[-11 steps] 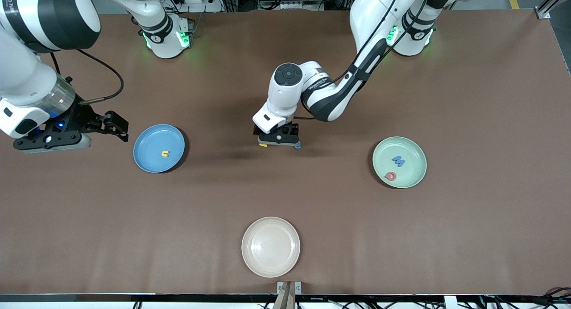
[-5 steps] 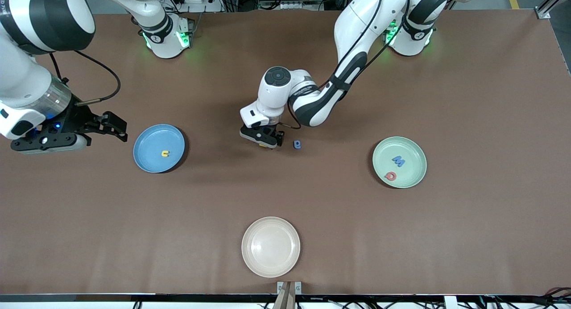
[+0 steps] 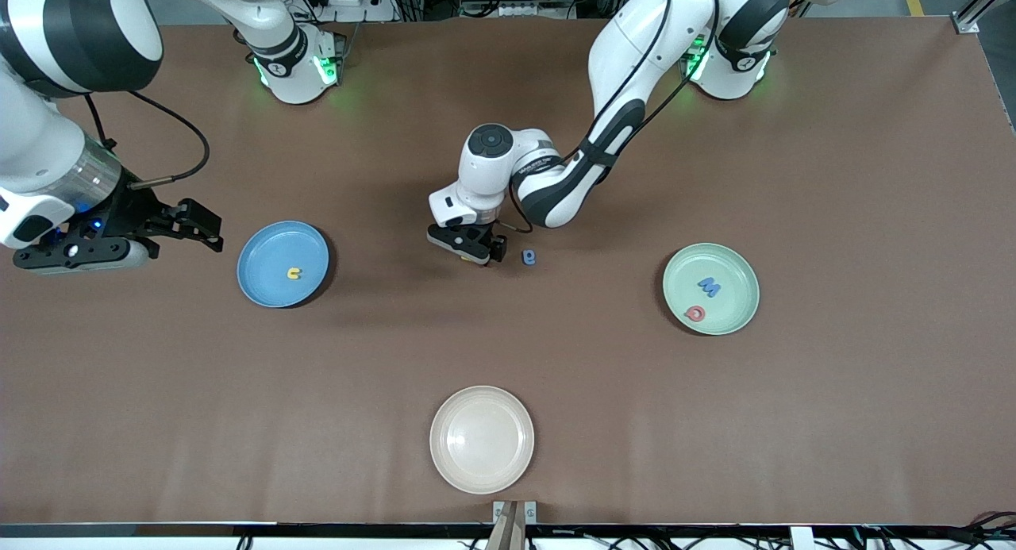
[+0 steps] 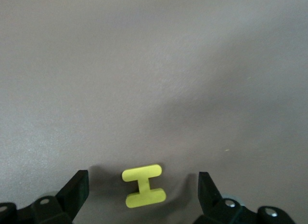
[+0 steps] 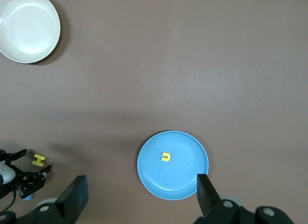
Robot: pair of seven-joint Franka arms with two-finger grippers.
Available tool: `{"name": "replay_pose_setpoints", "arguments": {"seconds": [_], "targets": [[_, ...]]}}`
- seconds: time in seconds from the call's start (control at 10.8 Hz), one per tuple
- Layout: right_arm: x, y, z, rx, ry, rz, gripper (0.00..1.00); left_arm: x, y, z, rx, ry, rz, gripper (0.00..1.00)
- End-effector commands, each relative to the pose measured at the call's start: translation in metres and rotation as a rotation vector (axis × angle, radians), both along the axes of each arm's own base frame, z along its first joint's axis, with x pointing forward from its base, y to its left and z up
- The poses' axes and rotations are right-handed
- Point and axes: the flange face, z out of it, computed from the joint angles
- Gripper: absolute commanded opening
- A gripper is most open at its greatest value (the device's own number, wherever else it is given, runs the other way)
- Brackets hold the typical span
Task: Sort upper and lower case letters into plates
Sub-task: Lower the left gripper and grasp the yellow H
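On the brown table, the blue plate carries a yellow letter, the mint-green plate carries one blue and apparently one red letter.

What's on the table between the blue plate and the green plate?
In the front view, between the blue plate and the green plate sit a small blue letter and the left gripper, open over a yellow H.

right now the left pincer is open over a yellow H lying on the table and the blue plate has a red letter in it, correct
Not quite. The letter in the blue plate is yellow, not red; the front view and the right wrist view both show it. The rest holds: the left pincer is open over the yellow H, which lies flat on the table, as the left wrist view shows.
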Motion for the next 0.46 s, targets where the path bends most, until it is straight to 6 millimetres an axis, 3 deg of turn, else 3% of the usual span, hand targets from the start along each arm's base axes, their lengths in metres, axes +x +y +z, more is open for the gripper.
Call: {"name": "replay_pose_setpoints", "arguments": {"seconds": [0.0, 0.28, 0.37], "targets": [[0.001, -0.002, 0.001, 0.019, 0.012, -0.007, 1.0, -0.001, -0.003, -0.009, 0.022, -0.037, -0.022, 1.0], [0.0, 0.011, 0.005, 0.022, 0.003, 0.011, 1.0, -0.006, -0.007, -0.009, 0.016, -0.031, 0.009, 0.92], [-0.001, 0.013, 0.009, 0.024, -0.002, 0.014, 1.0, -0.007, -0.007, -0.009, 0.014, -0.028, 0.012, 0.75]]}}
